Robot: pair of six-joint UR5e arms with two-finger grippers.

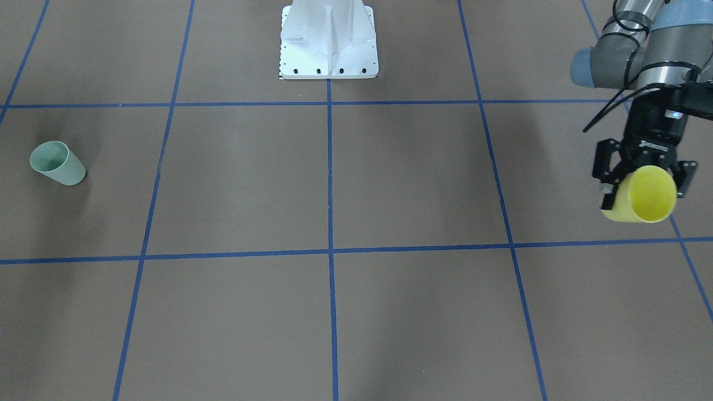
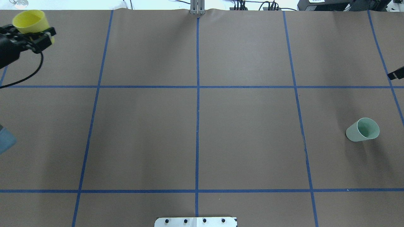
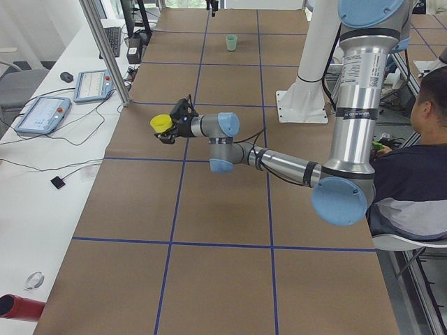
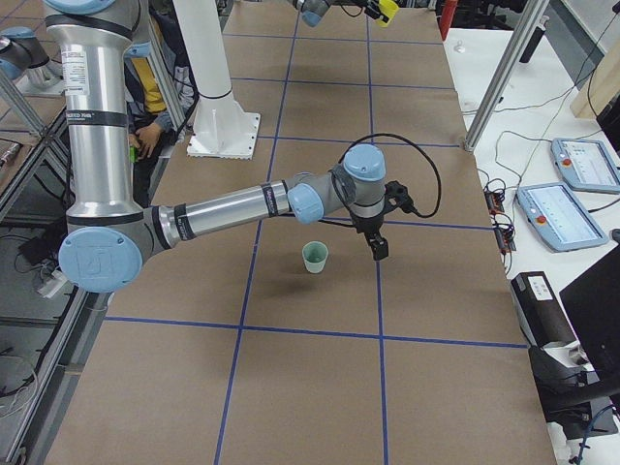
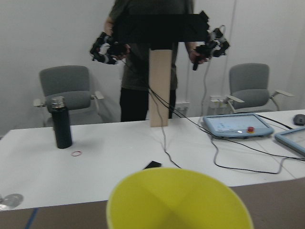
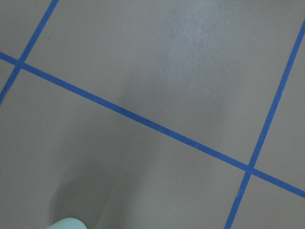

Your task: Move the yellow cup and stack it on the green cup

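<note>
My left gripper (image 1: 646,186) is shut on the yellow cup (image 1: 646,195) and holds it above the table at the far left corner. The cup's open mouth shows in the overhead view (image 2: 31,22) and fills the bottom of the left wrist view (image 5: 178,202). The green cup (image 2: 363,130) stands upright on the table at the right side, also seen in the front view (image 1: 57,162). My right gripper (image 4: 378,247) hangs just beyond the green cup (image 4: 315,257). It is open. The green cup's rim (image 6: 66,223) shows at the right wrist view's bottom edge.
The brown table is marked by blue tape lines (image 2: 197,86). The robot's white base (image 1: 328,42) stands at the near middle edge. A white desk with tablets (image 3: 42,115) runs past the far edge. A person (image 3: 412,167) sits beside the robot.
</note>
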